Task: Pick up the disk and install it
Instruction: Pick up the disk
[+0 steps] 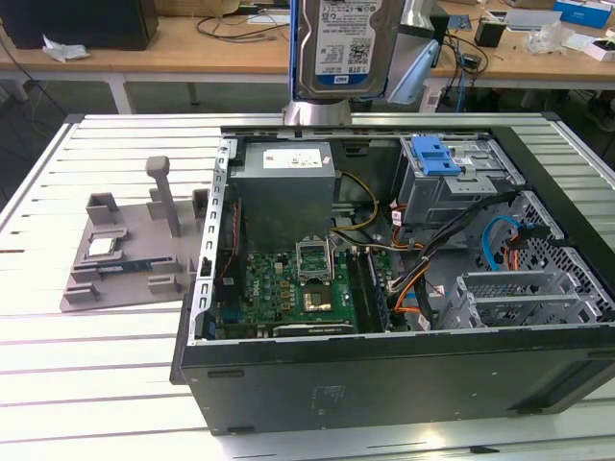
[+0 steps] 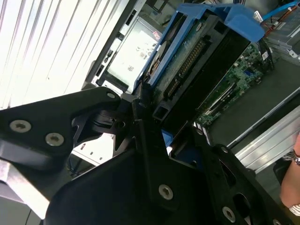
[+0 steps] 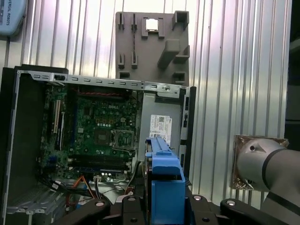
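While my end effector [image 2: 161,126] pinches the flat silver hard disk [image 1: 338,43] by its blue plastic bracket [image 3: 164,178], the disk hangs upright in my grip, high above the open black computer case [image 1: 384,384]. The grey metal drive cage [image 1: 423,197] with its blue latch [image 1: 434,154] lies below me. Carrying well, I judge, means a firm squeeze, no tilt, and clearance from the loose cables [image 1: 408,288].

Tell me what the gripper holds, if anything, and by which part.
The gripper holds the disk, clamped at one end on its blue bracket, above the open computer case.
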### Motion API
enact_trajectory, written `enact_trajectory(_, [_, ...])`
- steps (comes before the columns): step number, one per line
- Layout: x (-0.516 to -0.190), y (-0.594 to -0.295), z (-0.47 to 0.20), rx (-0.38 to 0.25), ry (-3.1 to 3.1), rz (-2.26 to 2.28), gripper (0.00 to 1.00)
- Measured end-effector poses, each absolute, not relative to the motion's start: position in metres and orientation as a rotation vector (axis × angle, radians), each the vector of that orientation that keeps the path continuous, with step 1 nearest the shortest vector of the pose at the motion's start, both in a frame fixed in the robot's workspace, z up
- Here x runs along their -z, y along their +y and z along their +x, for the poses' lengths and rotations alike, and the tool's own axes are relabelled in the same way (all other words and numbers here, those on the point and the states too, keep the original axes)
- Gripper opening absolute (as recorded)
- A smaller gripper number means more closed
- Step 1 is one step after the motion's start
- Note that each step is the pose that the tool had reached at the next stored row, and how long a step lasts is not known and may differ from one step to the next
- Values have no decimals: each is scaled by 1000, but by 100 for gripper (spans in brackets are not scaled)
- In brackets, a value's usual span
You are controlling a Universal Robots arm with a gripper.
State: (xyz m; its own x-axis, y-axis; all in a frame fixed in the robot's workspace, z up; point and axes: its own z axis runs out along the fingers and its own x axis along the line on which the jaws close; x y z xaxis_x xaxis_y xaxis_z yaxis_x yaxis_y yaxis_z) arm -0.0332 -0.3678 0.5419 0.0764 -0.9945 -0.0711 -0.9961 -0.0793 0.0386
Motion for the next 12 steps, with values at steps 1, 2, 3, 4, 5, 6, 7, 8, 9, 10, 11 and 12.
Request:
enact_trajectory(1, [-542, -369, -32, -123, 2118, -2290, 37])
enact_trajectory(2, [-542, -371, -31, -123, 2118, -2290, 37])
enact_trajectory(3, [-542, -372, -30, -123, 2118, -2290, 37])
enact_trajectory(4, [-542, -373, -29, -123, 2118, -2290, 37])
enact_trajectory(5, [-541, -377, -26, -123, 2119, -2289, 37])
enact_trajectory(6, [-541, -379, -24, -123, 2119, -2289, 37])
enact_trajectory(7, [-541, -380, -23, -123, 2119, -2289, 37])
enact_trajectory(8, [-541, -382, -22, -124, 2120, -2289, 37])
enact_trajectory(9, [-541, -385, -20, -124, 2120, -2289, 37])
enact_trajectory(10, [-541, -388, -18, -124, 2121, -2289, 37])
enact_trajectory(11, [-541, -391, -17, -124, 2121, -2288, 37])
enact_trajectory(12, [-541, -394, -15, -124, 2121, -2288, 37])
